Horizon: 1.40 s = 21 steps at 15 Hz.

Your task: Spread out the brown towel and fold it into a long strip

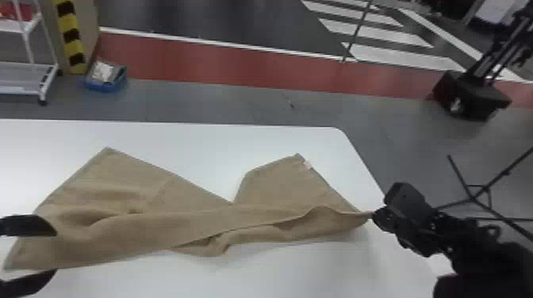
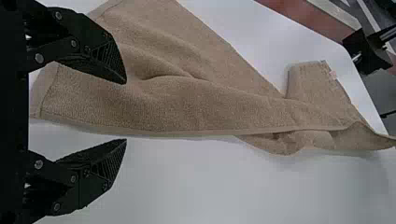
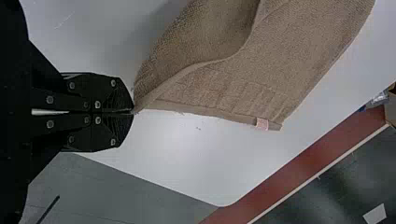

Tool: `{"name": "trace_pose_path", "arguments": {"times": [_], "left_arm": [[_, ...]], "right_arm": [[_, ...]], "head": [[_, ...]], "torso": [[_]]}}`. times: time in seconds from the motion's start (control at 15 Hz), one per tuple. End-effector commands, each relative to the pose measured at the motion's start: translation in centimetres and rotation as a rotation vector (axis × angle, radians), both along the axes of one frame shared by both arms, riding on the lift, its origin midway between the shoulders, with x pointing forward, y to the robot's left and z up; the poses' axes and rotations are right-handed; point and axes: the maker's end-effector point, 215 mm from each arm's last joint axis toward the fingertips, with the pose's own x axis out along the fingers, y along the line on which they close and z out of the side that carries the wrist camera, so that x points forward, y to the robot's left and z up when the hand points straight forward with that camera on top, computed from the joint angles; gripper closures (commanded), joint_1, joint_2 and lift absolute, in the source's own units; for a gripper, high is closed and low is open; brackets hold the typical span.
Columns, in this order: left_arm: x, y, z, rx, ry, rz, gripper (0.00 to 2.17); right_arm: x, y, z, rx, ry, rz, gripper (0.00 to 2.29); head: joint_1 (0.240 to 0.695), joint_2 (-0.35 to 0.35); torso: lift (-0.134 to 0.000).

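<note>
We see the brown towel (image 1: 135, 198) rumpled across the table (image 1: 309, 273), from far left to right of centre; our right claw (image 1: 374, 216) pinches its right corner, our left claw (image 1: 55, 252) spread at its lower-left end.

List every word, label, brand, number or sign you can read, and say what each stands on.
No text is readable.
Label on the brown towel, near one corner: print too small to read.
Yellow-and-black striping, back left: a marking, no words that I can make out.
White floor stripes: no lettering that I can make out.
</note>
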Motion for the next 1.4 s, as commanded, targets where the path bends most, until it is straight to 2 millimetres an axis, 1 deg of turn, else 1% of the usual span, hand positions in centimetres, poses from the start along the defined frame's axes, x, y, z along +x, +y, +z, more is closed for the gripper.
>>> {"name": "trace_pose_path", "arguments": {"times": [0.0,0.13,0.27,0.47,0.53,0.6,0.73,0.93,1.2,1.33], "left_arm": [[-0.1,-0.3,-0.3,0.010,0.004,-0.007,0.52],[-0.2,-0.1,-1.1,0.038,0.016,-0.005,0.52],[0.1,0.4,-1.7,0.048,0.029,0.001,0.52],[0.8,1.6,-3.2,0.075,0.056,0.023,0.52],[1.3,2.0,-3.5,0.082,0.062,0.030,0.68],[1.5,2.3,-3.8,0.081,0.072,0.038,0.73],[1.6,2.8,-4.3,0.093,0.085,0.044,0.73],[1.6,3.5,-4.3,0.101,0.096,0.055,0.73],[1.0,4.7,-3.6,0.110,0.106,0.058,0.73],[1.0,4.9,-3.7,0.115,0.108,0.061,0.73]], "right_arm": [[-0.2,-0.2,0.0,-0.001,0.000,-0.002,1.51],[-0.1,-0.1,0.0,0.000,-0.002,0.000,1.51],[-0.1,-0.2,0.1,0.000,-0.005,0.000,1.51],[0.0,-0.4,0.2,-0.003,-0.007,-0.003,1.51],[0.0,-0.5,0.4,-0.002,-0.009,-0.005,1.51],[0.0,-0.6,0.4,-0.003,-0.010,-0.007,1.51],[-0.1,-0.7,0.3,0.000,-0.010,-0.009,1.51],[0.0,-0.9,0.4,0.000,-0.011,-0.012,1.51],[0.1,-0.9,0.5,0.000,-0.014,-0.012,1.51],[0.1,-0.9,0.5,0.001,-0.015,-0.013,1.51]], "head": [[0.695,-0.328],[0.695,-0.335],[0.695,-0.336],[0.695,-0.324],[0.695,-0.320],[0.695,-0.315],[0.695,-0.304],[0.695,-0.296],[0.695,-0.286],[0.695,-0.281]], "torso": [[-0.123],[-0.123],[-0.123],[-0.123],[-0.123],[-0.123],[-0.123],[-0.123],[-0.123],[-0.123]]}}
